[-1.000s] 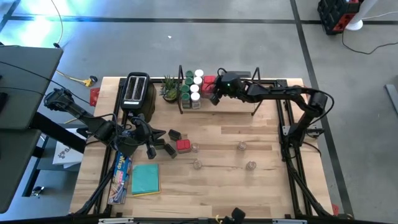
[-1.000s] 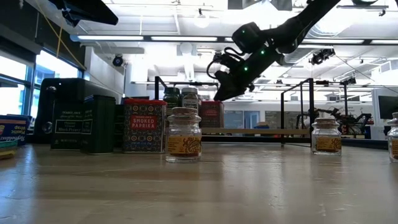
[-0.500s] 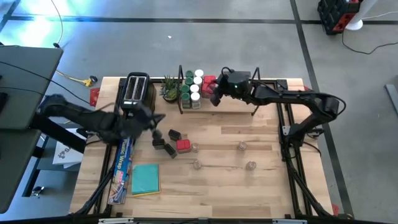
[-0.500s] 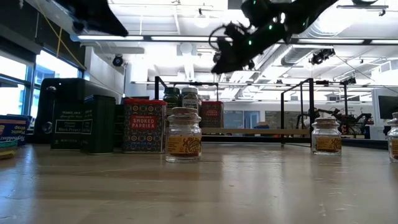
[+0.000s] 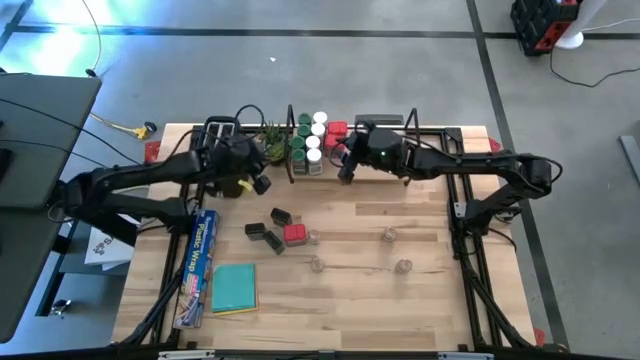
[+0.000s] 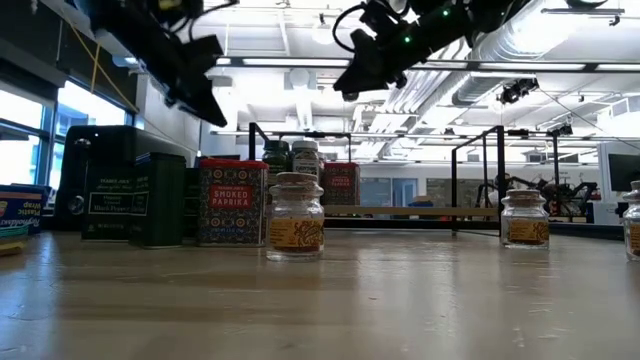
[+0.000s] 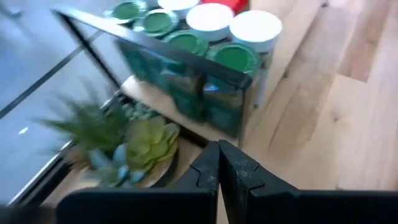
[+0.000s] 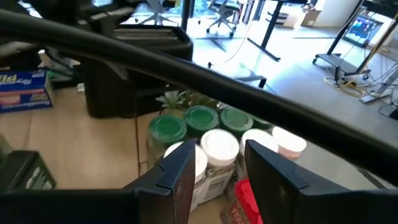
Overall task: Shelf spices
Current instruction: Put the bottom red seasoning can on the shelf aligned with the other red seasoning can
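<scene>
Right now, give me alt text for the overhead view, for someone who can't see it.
Two dark robot arms reach over a light-wood table toward a shelf at its far edge, where green-lidded and white-lidded jars cluster at one end. The left gripper, shut and empty, is beside a potted plant; the right gripper hangs by the jars. Tins and clear jars wait mid-table.

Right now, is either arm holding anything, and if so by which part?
Nothing is held. The left gripper is shut on nothing near the potted plant; the right gripper hangs open and empty above the jars on the shelf.
</scene>
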`<state>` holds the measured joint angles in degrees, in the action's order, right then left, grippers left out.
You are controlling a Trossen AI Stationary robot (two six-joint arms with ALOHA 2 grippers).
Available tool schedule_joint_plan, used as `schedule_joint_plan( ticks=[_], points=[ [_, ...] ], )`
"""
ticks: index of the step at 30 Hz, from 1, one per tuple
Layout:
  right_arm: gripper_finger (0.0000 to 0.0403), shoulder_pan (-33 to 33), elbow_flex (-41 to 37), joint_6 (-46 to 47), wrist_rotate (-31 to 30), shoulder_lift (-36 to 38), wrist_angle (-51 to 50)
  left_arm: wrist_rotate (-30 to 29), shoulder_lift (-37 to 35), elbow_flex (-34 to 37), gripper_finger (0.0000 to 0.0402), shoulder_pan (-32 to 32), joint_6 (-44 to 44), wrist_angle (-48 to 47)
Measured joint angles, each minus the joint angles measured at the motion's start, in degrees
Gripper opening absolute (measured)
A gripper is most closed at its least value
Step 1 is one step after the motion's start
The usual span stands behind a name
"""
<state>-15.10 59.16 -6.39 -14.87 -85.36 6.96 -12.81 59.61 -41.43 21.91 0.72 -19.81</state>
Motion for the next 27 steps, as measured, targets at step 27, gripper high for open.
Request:
schedule_joint_plan(
  ticks=[27],
  points=[
    [0.0133, 1.4, 0.0, 2.6, 0.0, 0.0, -2.0, 21.8, 19.7, 17.0, 0.0, 17.6, -11.1, 54.0]
  ],
)
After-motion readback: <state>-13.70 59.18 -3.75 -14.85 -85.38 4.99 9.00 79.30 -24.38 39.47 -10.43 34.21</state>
